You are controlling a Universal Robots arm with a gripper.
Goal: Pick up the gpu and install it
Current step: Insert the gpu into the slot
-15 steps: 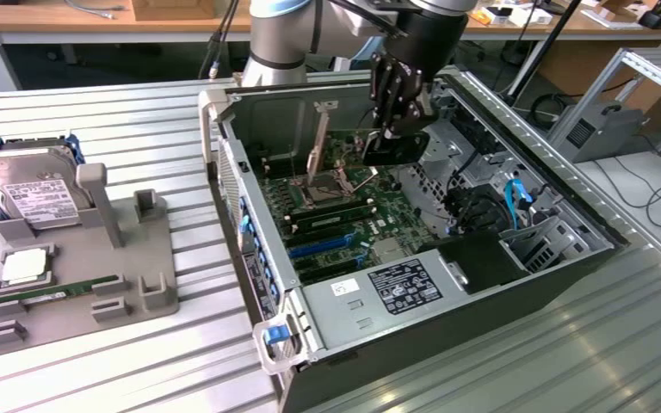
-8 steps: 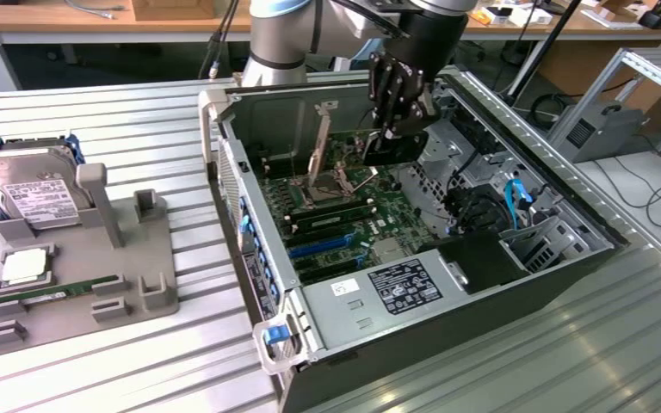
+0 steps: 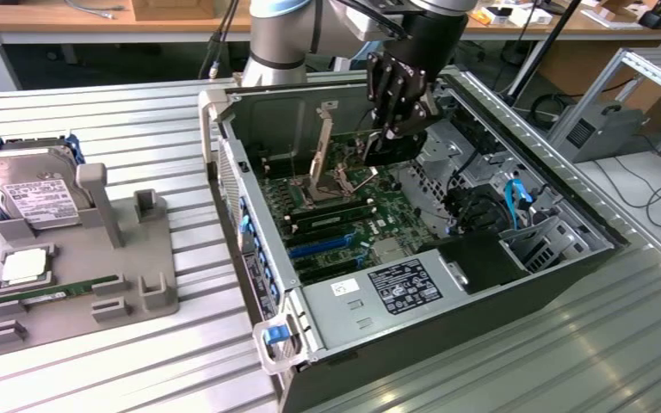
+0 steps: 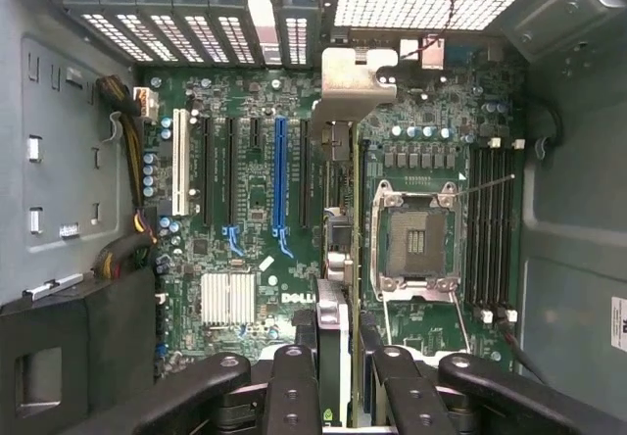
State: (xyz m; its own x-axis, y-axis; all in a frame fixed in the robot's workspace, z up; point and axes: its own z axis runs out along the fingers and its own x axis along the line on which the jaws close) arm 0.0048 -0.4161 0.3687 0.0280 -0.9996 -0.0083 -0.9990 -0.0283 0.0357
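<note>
**Item:** gpu (image 4: 335,249), carried on edge, with its silver bracket (image 4: 358,82) turned toward the case's slot-cover end, where I judge it must sit.

**Holder:** my gripper (image 3: 391,129), jaws clamped on the card's upper edge, which leaves the connector edge free.

**Location:** inside the open computer case (image 3: 342,331), above the motherboard (image 4: 245,190), between the blue slot (image 4: 280,170) and the CPU socket (image 4: 416,244).

**Condition:** I cannot tell whether it is seated. I judge it is held vertical to line up with a slot.

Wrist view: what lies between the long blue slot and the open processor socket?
The gpu, edge-on, gripped in the hand, hangs between blue slot and socket in the wrist view.
</note>
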